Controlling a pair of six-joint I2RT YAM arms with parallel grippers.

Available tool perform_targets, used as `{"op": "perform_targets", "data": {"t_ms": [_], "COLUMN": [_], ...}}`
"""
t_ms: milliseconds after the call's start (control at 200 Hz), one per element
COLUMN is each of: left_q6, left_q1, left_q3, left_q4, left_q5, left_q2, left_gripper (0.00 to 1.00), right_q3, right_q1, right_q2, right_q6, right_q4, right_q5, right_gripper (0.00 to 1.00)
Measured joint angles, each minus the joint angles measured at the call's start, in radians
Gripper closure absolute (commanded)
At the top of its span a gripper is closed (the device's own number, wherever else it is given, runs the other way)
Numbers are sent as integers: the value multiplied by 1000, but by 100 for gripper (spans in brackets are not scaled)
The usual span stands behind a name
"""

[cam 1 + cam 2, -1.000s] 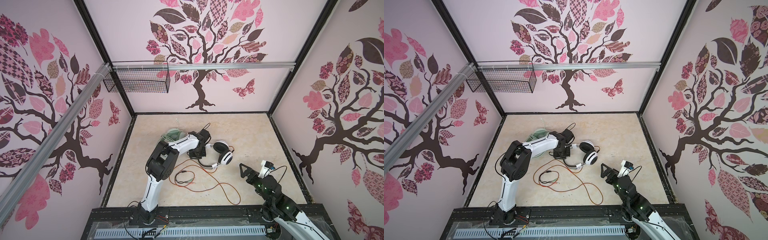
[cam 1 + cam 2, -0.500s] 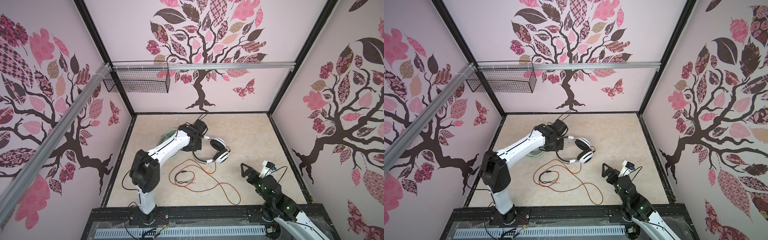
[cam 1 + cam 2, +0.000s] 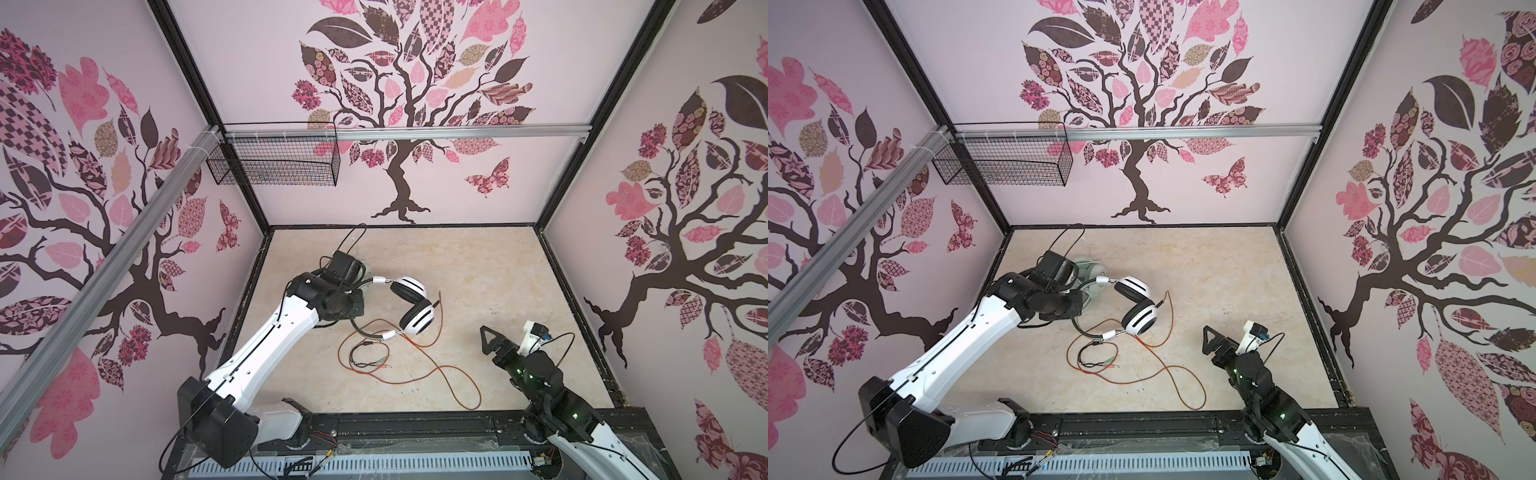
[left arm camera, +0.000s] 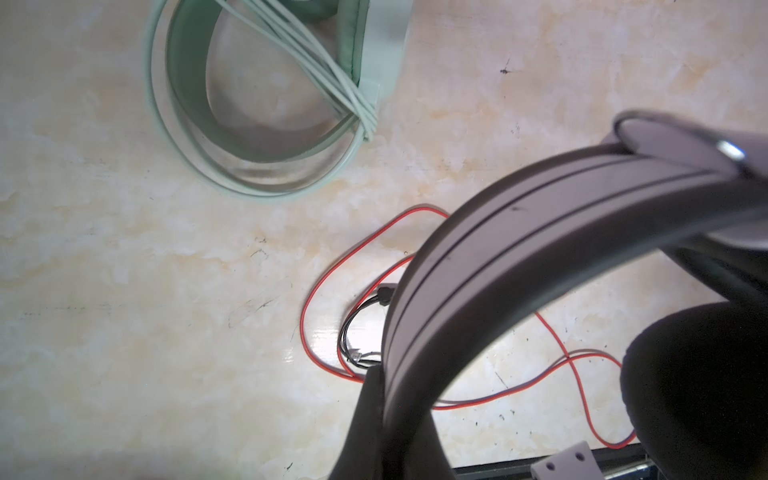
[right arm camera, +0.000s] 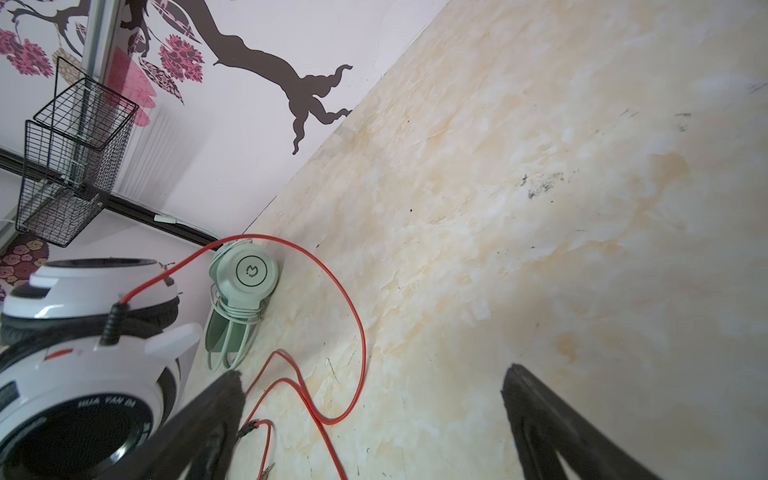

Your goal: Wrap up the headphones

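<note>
Headphones, 2 sets, share our pale table (image 3: pixel 478 266): the white-and-black set (image 3: pixel 409 305) mid-table, the mint-green set (image 3: pixel 1090 276) just behind it, cable wound round it. Our left gripper (image 3: pixel 356 306) is clamped on the white set's thin black band (image 4: pixel 498 249). Our right gripper (image 3: pixel 489 340) hangs wide open, empty, front right. We see the orange-red cable (image 5: pixel 363 332) sprawling loose.

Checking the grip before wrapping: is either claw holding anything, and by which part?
The left claw holds the white-and-black headphones by the headband; the right claw is open and empty.
</note>
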Motion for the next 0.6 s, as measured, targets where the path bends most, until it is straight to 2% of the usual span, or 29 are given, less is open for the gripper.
{"op": "perform_targets", "data": {"t_ms": [145, 275, 460, 600], "left_q6": [20, 31, 26, 6], "left_q1": [0, 0, 0, 0], "left_q3": [-91, -156, -182, -194], "left_q4": [-16, -42, -87, -94], "left_q5": [32, 68, 91, 105], "left_q2": [-117, -204, -234, -222], "left_gripper": [100, 100, 100, 100], "right_q3": [-11, -18, 15, 210], "right_q1": [0, 0, 0, 0], "right_q2": [19, 105, 347, 583], "right_q6": [-27, -68, -171, -312], "right_q4": [54, 133, 262, 238], "right_q5": [-46, -119, -283, -431], "right_gripper": [1, 1, 2, 2]}}
